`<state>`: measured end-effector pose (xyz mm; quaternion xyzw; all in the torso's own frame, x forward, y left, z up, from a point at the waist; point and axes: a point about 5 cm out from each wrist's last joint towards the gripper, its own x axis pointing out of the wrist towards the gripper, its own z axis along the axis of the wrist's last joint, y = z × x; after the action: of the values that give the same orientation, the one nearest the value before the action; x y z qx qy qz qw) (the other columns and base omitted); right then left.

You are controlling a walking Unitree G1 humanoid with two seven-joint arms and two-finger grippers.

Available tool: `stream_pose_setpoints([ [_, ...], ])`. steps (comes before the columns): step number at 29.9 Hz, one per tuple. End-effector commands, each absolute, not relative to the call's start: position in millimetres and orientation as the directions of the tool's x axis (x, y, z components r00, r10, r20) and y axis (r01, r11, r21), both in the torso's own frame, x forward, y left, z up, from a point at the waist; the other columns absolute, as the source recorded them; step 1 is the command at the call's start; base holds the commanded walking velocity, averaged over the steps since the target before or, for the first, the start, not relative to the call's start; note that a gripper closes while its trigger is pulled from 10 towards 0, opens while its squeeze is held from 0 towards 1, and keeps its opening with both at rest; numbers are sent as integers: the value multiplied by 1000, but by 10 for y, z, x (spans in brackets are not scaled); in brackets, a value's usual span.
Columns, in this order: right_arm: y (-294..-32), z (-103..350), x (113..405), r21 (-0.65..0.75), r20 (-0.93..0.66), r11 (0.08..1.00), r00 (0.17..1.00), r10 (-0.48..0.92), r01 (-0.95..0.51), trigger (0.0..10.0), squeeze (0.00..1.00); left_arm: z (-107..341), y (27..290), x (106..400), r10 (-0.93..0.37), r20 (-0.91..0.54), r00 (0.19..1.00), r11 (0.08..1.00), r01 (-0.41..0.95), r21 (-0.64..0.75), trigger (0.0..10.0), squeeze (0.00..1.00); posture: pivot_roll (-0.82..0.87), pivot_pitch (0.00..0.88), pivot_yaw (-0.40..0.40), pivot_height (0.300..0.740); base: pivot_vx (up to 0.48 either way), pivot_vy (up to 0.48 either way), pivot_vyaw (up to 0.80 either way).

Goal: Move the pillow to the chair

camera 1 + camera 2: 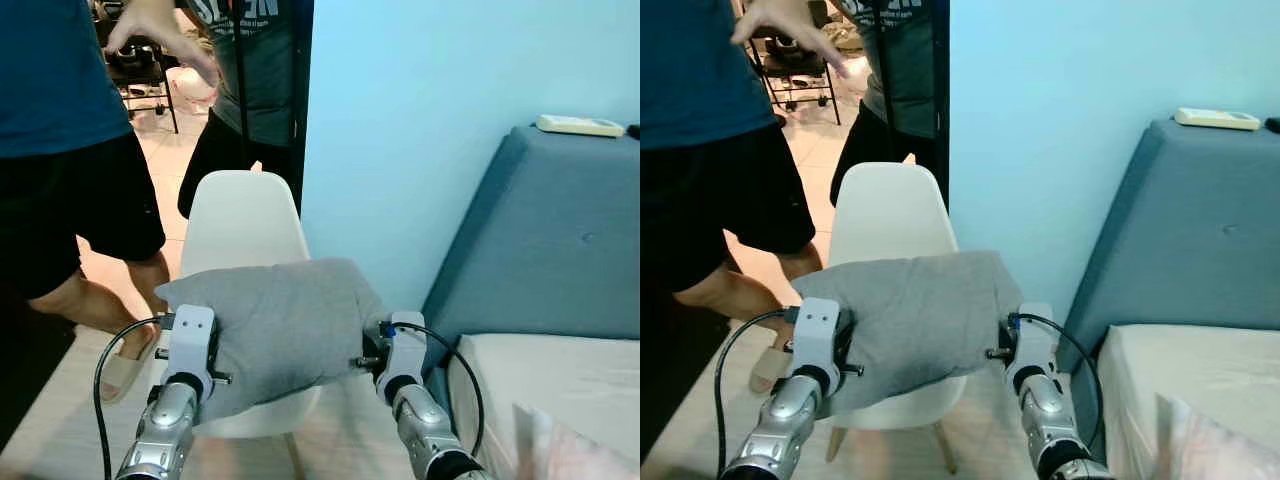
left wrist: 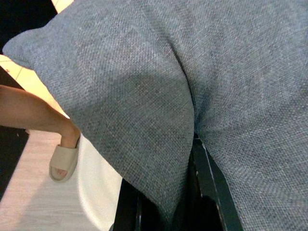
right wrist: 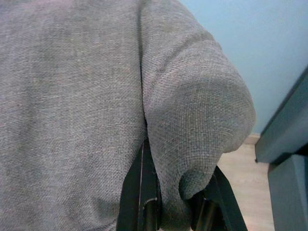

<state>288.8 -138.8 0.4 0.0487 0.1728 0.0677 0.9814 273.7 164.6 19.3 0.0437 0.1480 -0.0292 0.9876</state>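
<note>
You have the grey pillow (image 1: 275,325) held up between both arms, over the seat of the white chair (image 1: 240,215). Your left end effector (image 2: 192,202) pinches a fold at its left edge; your right end effector (image 3: 180,199) clamps the right corner. A person (image 1: 60,150) stands left of the chair.

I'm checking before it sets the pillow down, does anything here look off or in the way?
Nothing looks damaged or spilled. The pillow is pinched at both ends by the left gripper and right gripper, over the chair. A person stands close beside the chair.
</note>
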Motion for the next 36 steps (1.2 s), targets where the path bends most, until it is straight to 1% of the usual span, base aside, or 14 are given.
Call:
stream_pose_setpoints([
  [1, -1333, 23, 2898, 119, -319, 980, 929, 190, -159, 10000, 0, 272, 1580, 2785, -57, -248, 967, 994, 79, 78, 10000, 0, 113, 0, -60, 740, 0, 0, 0],
  [5, -1302, 90, 2944, 148, -275, 973, 938, 213, -177, 10000, 0, 286, 1605, 2800, -50, -241, 969, 994, 72, 83, 10000, 0, 114, 0, -63, 740, 0, 0, 0],
  [11, -1290, 135, 2991, 136, -264, 972, 939, 223, -192, 10000, 0, 297, 1626, 2825, -47, -237, 970, 994, 69, 86, 10000, 0, 112, 0, -66, 740, 0, 0, 0],
  [15, -1303, 213, 3053, 147, -224, 971, 950, 217, -187, 10000, 0, 315, 1621, 2869, -48, -230, 972, 994, 70, 88, 10000, 0, 115, 0, -68, 740, 0, 0, 0],
  [16, -1308, 280, 3100, 150, -188, 971, 959, 214, -187, 10000, 0, 343, 1621, 2914, -46, -221, 974, 994, 68, 91, 10000, 0, 112, 0, -65, 740, 0, 0, 0],
  [18, -1316, 518, 3270, 138, -87, 970, 973, 212, -199, 10000, 0, 537, 1630, 3120, -49, -163, 985, 991, 68, 112, 10000, 0, 112, 0, -62, 740, 0, 0, 0],
  [19, -1316, 518, 3270, 138, -87, 970, 973, 212, -199, 10000, 0, 537, 1630, 3120, -49, -163, 985, 991, 68, 112, 10000, 0, 112, 0, -62, 740, 0, 0, 0],
  [21, -1321, 736, 3415, 114, -12, 971, 977, 215, -212, 10000, 0, 760, 1663, 3316, -46, -100, 994, 990, 59, 131, 10000, 0, 111, 0, -62, 740, 0, 0, 0],
  [22, -1321, 736, 3415, 114, -12, 971, 977, 215, -212, 10000, 0, 760, 1663, 3316, -46, -100, 994, 990, 59, 131, 10000, 0, 111, 0, -62, 740, 0, 0, 0],
  [24, -1342, 899, 3521, 96, 33, 973, 977, 209, -211, 10000, 0, 960, 1718, 3466, -31, -46, 998, 990, 37, 136, 10000, 0, 111, 0, -60, 740, 0, 0, 0],
  [25, -1342, 899, 3521, 96, 33, 973, 977, 209, -211, 10000, 0, 960, 1718, 3466, -31, -46, 998, 990, 37, 136, 10000, 0, 111, 0, -60, 740, 0, 0, 0],
  [29, -1393, 1112, 3649, 109, 87, 976, 980, 178, -187, 10000, 0, 1234, 1769, 3630, -20, 24, 1000, 989, 16, 146, 10000, 0, 113, 0, -59, 740, 0, 0, 0],
  [31, -1426, 1317, 3760, 121, 131, 977, 978, 161, -177, 10000, 0, 1456, 1784, 3751, -22, 75, 997, 988, 10, 154, 10000, 0, 114, 0, -59, 740, 0, 0, 0],
  [36, -1420, 1374, 3793, 122, 138, 975, 976, 168, -185, 10000, 0, 1513, 1790, 3790, -21, 86, 996, 987, 7, 162, 10000, 0, 115, 0, -59, 740, 0, 0, 0],
])
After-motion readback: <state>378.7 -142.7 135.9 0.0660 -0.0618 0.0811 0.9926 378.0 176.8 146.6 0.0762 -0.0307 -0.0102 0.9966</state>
